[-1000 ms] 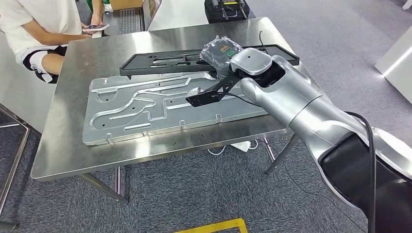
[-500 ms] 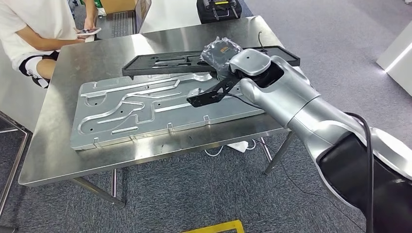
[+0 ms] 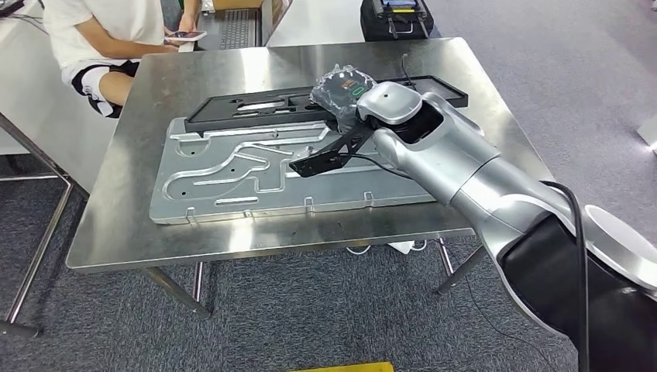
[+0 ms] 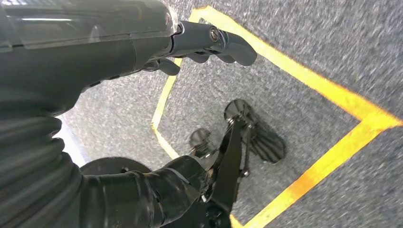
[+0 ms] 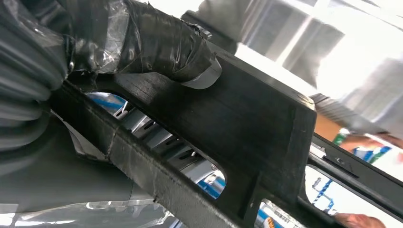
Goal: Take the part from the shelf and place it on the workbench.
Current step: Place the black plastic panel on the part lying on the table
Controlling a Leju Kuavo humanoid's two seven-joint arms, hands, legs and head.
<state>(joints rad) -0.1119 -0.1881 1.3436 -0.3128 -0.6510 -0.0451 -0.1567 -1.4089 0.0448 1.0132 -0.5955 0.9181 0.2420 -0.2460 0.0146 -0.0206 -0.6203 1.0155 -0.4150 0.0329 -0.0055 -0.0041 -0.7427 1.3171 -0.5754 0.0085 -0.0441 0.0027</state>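
A long black plastic part [image 3: 263,103] lies across the far side of the steel workbench [image 3: 124,232], partly over a big ribbed aluminium plate [image 3: 232,186]. My right hand [image 3: 345,87], wrapped in clear film, grips the part near its middle. In the right wrist view the covered thumb [image 5: 161,42] presses on the part's black frame [image 5: 247,123], with my grey fingers showing through its slots. My left hand [image 4: 142,42] hangs over the grey floor, holding nothing, its fingers [image 4: 223,40] loosely stretched out.
A person [image 3: 116,31] sits at the workbench's far left corner holding a phone. A black bag [image 3: 395,15] stands beyond the far edge. Yellow tape [image 4: 309,80] marks the carpet under my left arm. Bare steel runs along the bench's near edge and left side.
The whole picture has shifted, so the camera has moved: the bench now sits further right in view. My right hand still holds the black part but it has moved left and nearer over the bench.
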